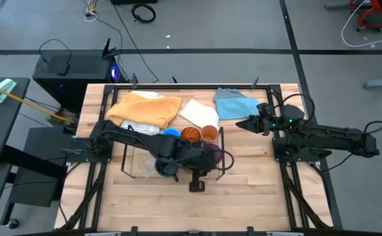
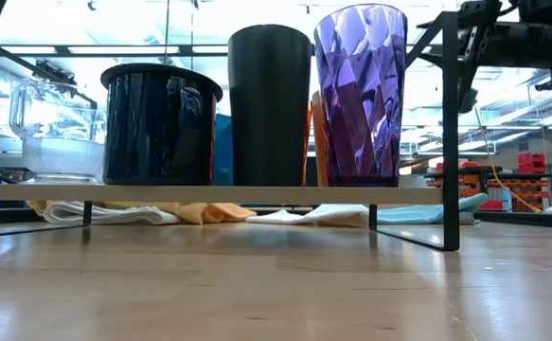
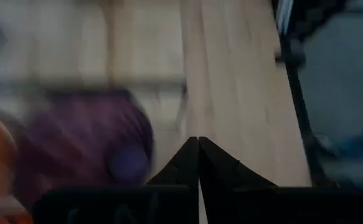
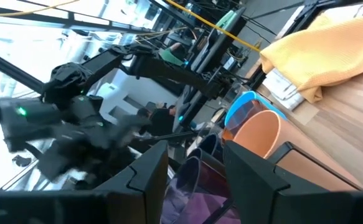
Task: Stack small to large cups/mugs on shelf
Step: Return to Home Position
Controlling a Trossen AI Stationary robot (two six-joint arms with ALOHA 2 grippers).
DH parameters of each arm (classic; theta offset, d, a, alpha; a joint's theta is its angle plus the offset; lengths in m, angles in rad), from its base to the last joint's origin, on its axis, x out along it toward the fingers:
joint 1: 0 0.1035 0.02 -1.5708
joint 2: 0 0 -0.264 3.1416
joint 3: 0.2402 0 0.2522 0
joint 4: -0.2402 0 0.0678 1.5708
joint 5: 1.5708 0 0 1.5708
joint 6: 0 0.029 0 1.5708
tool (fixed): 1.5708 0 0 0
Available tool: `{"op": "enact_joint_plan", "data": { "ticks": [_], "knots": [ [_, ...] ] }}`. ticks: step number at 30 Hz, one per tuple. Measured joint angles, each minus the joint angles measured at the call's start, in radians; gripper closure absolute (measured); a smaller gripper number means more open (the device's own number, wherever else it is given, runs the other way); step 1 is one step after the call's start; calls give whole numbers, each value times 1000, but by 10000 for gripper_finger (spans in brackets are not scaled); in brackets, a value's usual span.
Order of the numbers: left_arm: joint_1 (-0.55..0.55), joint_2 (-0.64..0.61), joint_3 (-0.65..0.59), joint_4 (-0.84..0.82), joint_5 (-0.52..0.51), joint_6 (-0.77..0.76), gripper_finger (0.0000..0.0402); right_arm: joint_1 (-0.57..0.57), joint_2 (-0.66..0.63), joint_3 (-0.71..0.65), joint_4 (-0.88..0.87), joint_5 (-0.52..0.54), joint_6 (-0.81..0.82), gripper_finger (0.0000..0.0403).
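Note:
The wire shelf stands mid-table with the cups on its wooden base. In the low view the navy mug, black cup and purple tumbler stand in a row, with a clear cup at the left. Along the shelf's far side stand the light-blue mug, amber tumbler and small orange cup. My left gripper is shut and empty, above the shelf's right end beside the purple tumbler. My right gripper is open and empty, right of the shelf.
A yellow cloth, a white cloth and a light-blue cloth lie on the table behind the shelf. Bare wood lies toward the near edge.

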Motion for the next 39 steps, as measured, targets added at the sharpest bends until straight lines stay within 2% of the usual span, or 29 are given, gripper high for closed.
{"op": "enact_joint_plan", "data": {
  "ticks": [5,9,12,15,17,20,24,29,34,39],
  "knots": [
    [-22,-67,3,373,-129,187,390,1,-23,0,0,-4,5,243],
    [22,-118,-16,652,-146,242,385,1,-44,2,4,-12,14,243],
    [77,-130,-63,832,-89,229,391,1,-56,3,11,-14,25,243],
    [126,-134,-149,1062,56,164,396,1,-64,3,15,-14,31,243],
    [148,-134,-231,1232,141,116,395,1,-67,3,15,-14,35,243],
    [170,-142,-369,1430,180,73,388,1,-68,3,15,-15,40,243],
    [201,-227,-595,1582,141,25,391,1,-68,3,16,-15,51,243],
    [238,-403,-901,1821,97,20,395,1,-68,3,16,-14,58,243],
    [258,-567,-1141,1858,50,22,385,1,-68,3,17,-3,62,243],
    [253,-707,-1338,1847,28,19,396,1,-68,3,18,11,66,243]
  ]
}}
